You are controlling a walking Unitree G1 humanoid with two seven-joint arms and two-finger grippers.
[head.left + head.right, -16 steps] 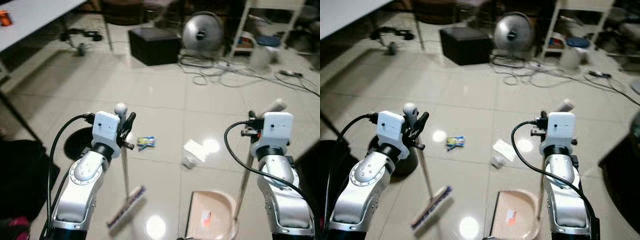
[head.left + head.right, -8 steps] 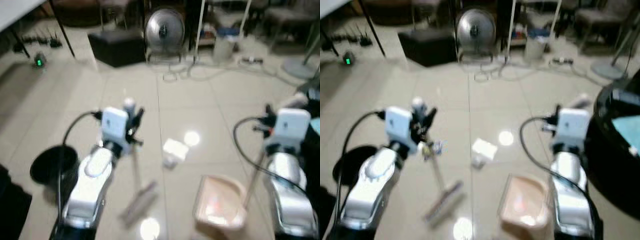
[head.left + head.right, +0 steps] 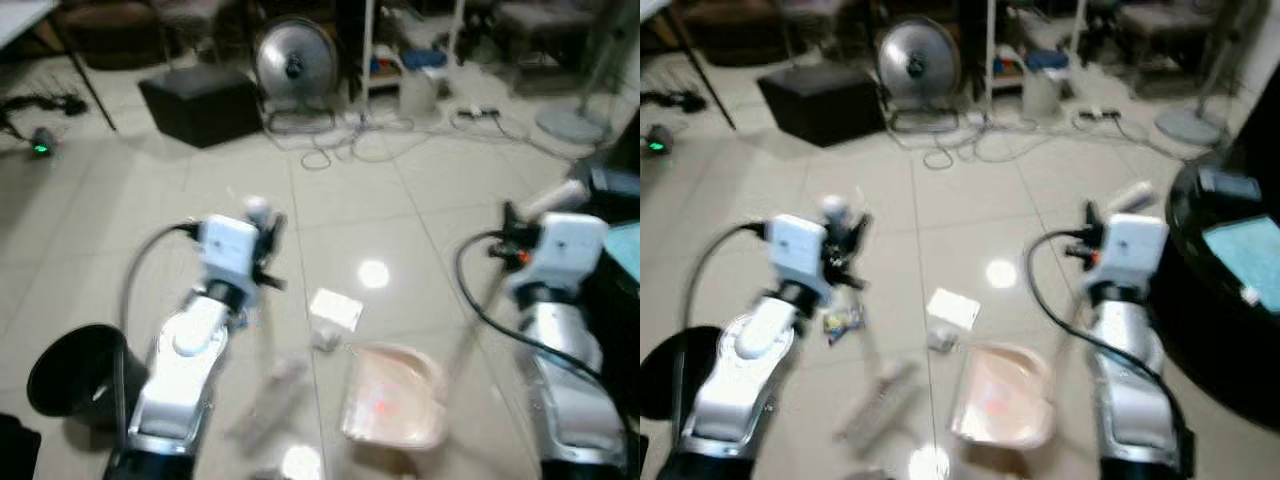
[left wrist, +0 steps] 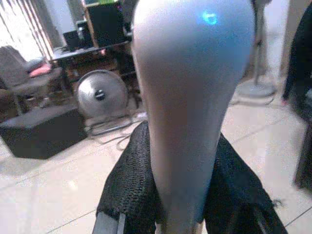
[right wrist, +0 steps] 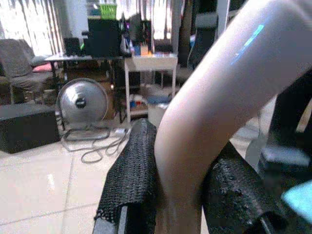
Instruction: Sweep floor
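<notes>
Head views blurred. Left gripper [image 3: 262, 250], left of frame centre, pinches the broom handle [image 4: 192, 97]; broom head [image 3: 268, 392] hovers just above the floor tiles [image 3: 420, 210] at lower centre. Right gripper [image 3: 515, 235], at right, clamps the dustpan handle [image 5: 214, 97]; dustpan [image 3: 390, 395] sits at lower centre-right. White paper scrap [image 3: 335, 308] lies just above the pan; a wrapper [image 3: 843, 320] lies at lower left.

Step, judged: lining up on the debris. Next: draw the broom across the scrap toward the pan mouth.
</notes>
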